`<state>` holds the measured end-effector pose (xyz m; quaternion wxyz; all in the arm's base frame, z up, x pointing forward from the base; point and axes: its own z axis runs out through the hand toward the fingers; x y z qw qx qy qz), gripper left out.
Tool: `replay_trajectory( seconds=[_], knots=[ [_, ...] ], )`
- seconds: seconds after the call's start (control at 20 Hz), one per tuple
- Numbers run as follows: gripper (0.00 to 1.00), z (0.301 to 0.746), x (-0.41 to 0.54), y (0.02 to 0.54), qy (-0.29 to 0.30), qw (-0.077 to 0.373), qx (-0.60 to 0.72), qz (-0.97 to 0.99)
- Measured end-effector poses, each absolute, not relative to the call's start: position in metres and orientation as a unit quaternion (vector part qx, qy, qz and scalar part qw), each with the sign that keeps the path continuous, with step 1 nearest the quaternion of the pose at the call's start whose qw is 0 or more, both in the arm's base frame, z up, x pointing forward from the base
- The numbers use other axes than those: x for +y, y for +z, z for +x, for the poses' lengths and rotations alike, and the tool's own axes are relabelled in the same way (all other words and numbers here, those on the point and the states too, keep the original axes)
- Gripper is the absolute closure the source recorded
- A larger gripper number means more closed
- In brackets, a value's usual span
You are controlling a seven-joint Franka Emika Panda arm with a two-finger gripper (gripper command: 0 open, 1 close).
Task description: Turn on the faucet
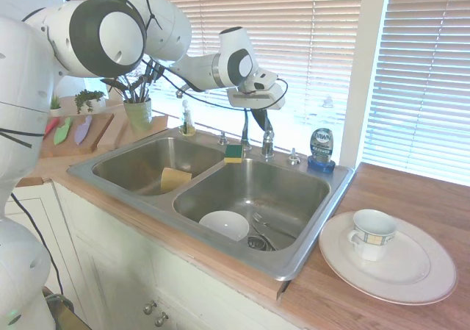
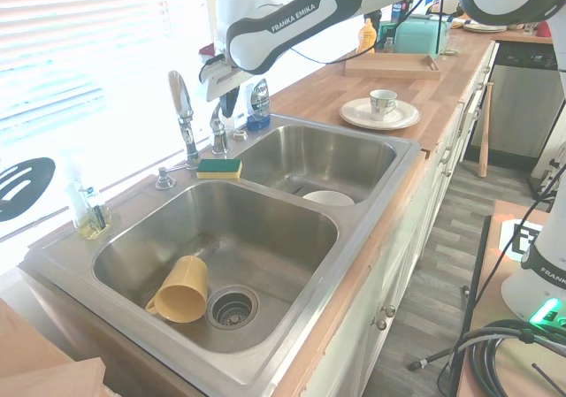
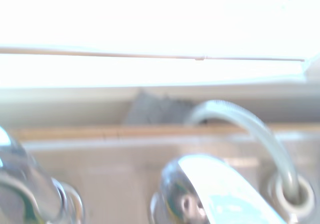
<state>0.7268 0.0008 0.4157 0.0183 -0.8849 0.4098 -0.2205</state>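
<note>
Faucet stands on the sink's far rim, behind the divider, with its lever handle just right of the spout. Gripper hangs just above the handle; its jaws are closed. Sponge lies near the faucet base.

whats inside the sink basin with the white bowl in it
The steel sink basin holds a white bowl upside down beside the drain, with what look like metal utensils next to it. Whatever lies under the bowl is hidden.
</note>
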Motion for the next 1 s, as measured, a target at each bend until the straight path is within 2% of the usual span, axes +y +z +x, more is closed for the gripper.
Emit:
replay_trajectory(
  seconds=[0.25,0.6,0.75,1.0],
  knots=[
    [1.0,0.727,-0.001,0.421,-0.246,0.035,0.411,-0.877],
    [1.0,0.723,-0.005,0.419,-0.247,0.036,0.414,-0.875],
    [1.0,0.718,-0.006,0.408,-0.217,0.028,0.416,-0.882],
    [1.0,0.702,-0.012,0.382,-0.144,-0.011,0.429,-0.892]
  ],
)
